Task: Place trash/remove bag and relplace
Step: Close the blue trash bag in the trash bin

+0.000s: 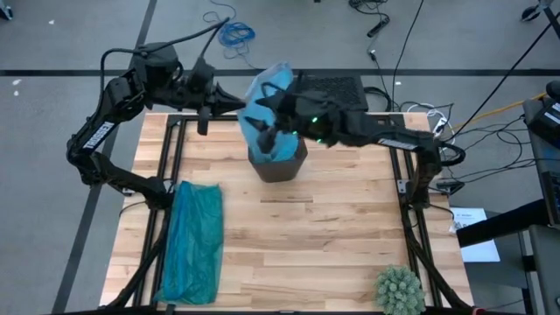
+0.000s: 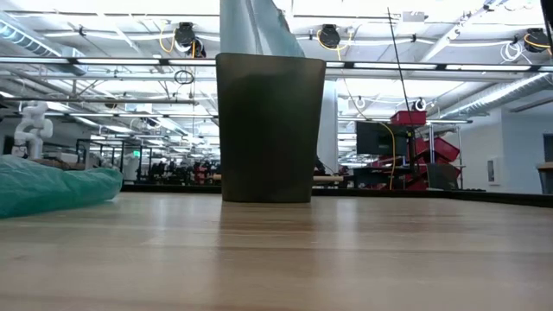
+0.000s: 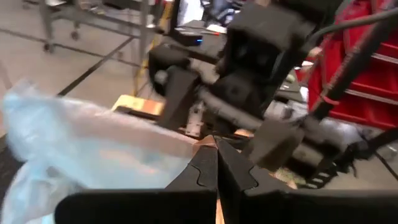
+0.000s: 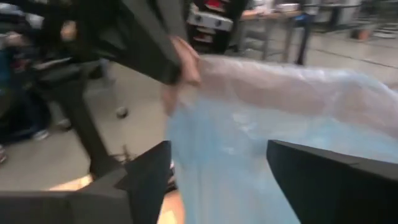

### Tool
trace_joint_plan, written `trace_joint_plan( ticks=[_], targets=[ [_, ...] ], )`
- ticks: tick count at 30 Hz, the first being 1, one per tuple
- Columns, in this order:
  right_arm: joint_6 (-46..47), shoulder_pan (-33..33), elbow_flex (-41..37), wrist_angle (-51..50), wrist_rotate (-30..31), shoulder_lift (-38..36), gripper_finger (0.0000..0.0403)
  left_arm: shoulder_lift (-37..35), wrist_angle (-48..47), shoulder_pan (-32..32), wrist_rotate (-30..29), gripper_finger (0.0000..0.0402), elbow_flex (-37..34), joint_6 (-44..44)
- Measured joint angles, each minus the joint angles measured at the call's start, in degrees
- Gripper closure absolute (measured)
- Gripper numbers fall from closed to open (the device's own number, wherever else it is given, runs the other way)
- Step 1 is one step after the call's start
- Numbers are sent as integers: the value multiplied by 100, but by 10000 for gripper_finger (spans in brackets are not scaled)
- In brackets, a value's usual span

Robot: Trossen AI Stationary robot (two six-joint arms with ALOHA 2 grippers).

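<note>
**Both grippers at the bin, blue liner pulled up out of it**

Going left to right in the high view:

- Teal-green plastic bag lies flat on the wooden table, near-left area, well clear of the bin. The low view shows it too, at the left edge.
- Left gripper reaches in from the far-left corner to the liner's left edge. Fingers are clenched together in the left wrist view, with the pale blue plastic right beside the tips. Can't tell if film is actually pinched between them.
- Pale blue bag stands bunched above the small dark bin, lower part down inside the rim. Low view: bin upright on the table, liner rising out of the top.
- Right gripper sits over the bin mouth, against the liner's right side. Right wrist view: fingers spread wide, blue film filling the gap between them, not squeezed.
- Spiky green ball near-right on the table, away from everything.

Trash not visible in any view.
</note>
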Motion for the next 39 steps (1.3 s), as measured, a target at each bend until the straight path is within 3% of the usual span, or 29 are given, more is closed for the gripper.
trace_joint_plan(
  ticks=[5,8,11,15,17,23,33,39],
  targets=[
    [116,164,0,197,950,400,103,-21,15,-4,229,401,0,135],
    [287,181,0,168,1445,608,114,-41,78,-9,295,401,0,111],
    [268,260,0,43,1867,710,179,-77,158,-9,314,401,0,-25],
    [228,389,0,-119,1965,700,337,-162,342,-9,314,401,0,-285],
    [194,458,0,-182,1968,686,384,-195,474,-9,312,401,0,-306],
    [291,551,0,-312,1959,664,401,-308,809,-9,155,401,20,-326],
    [1268,439,0,-1429,1960,677,403,-301,780,101,-34,402,639,-276],
    [1353,418,-101,-1541,1949,684,403,-301,773,312,-37,402,932,-284]
  ],
)
